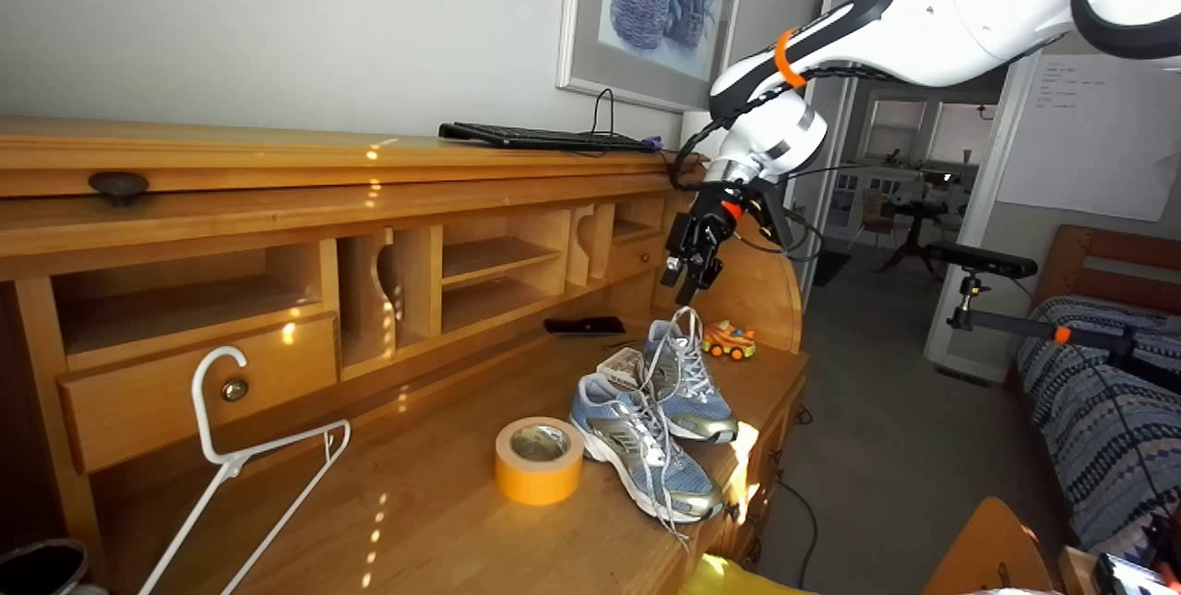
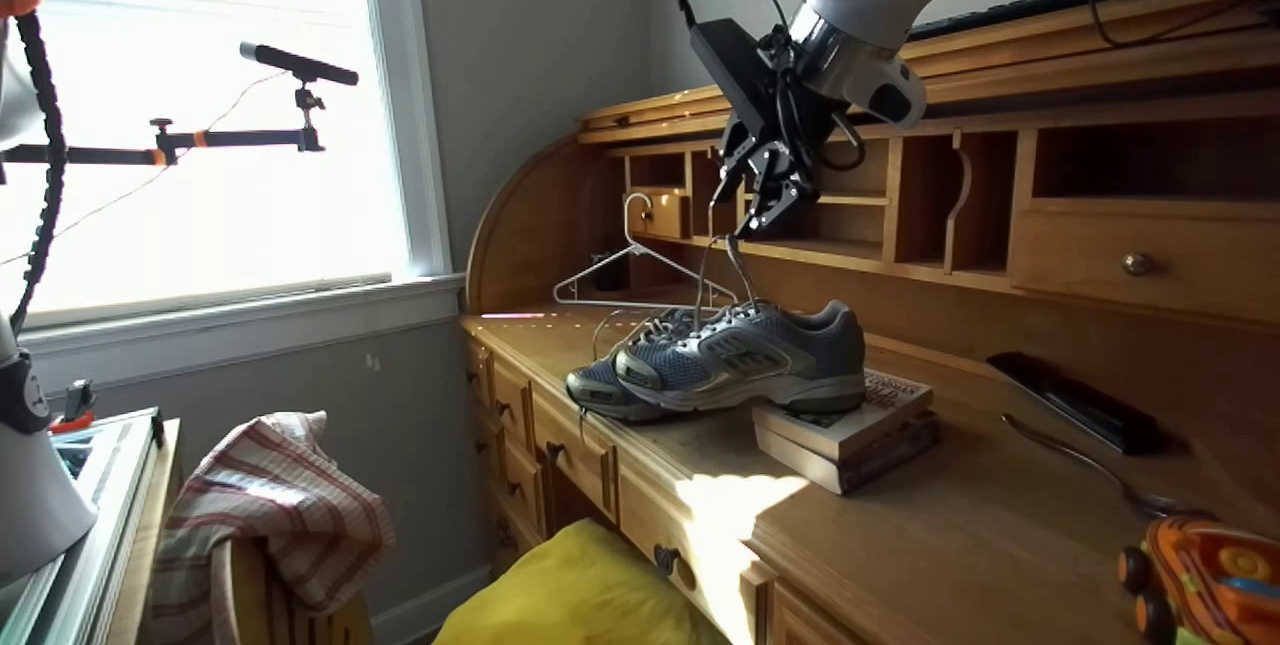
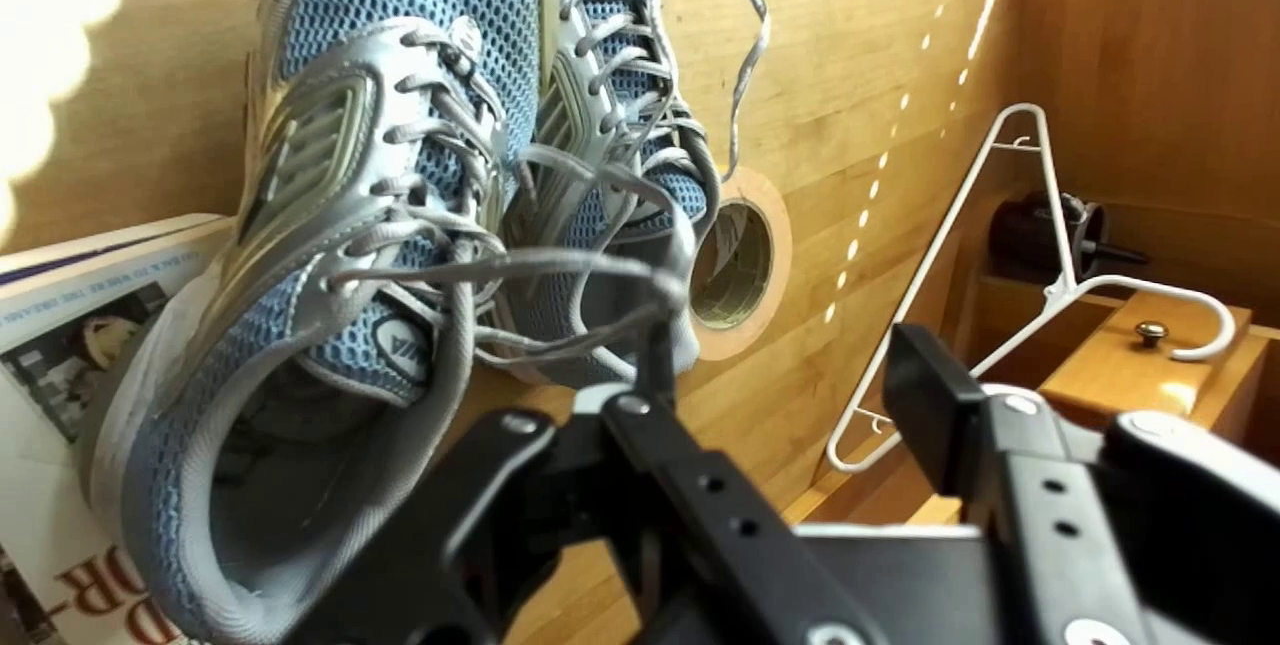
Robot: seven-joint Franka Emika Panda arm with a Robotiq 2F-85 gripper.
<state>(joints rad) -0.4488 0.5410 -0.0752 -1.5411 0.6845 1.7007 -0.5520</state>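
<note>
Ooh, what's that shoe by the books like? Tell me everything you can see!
It's a running shoe with blue mesh, shiny silvery panels, a pale sole and an oval badge on its tongue. Its opening faces up, dark inside. Its toe points toward the front edge of the desk, and it lies alongside the other shoe. The heel seems to rest on the books. Grey laces thread down its front, and a loop rises to the claw, where it seems draped over one finger.

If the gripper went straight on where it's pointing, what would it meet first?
Probably the raised lace, whose top seems to reach the gripper. Past that, likely the shoes, though depth is unclear.
</note>
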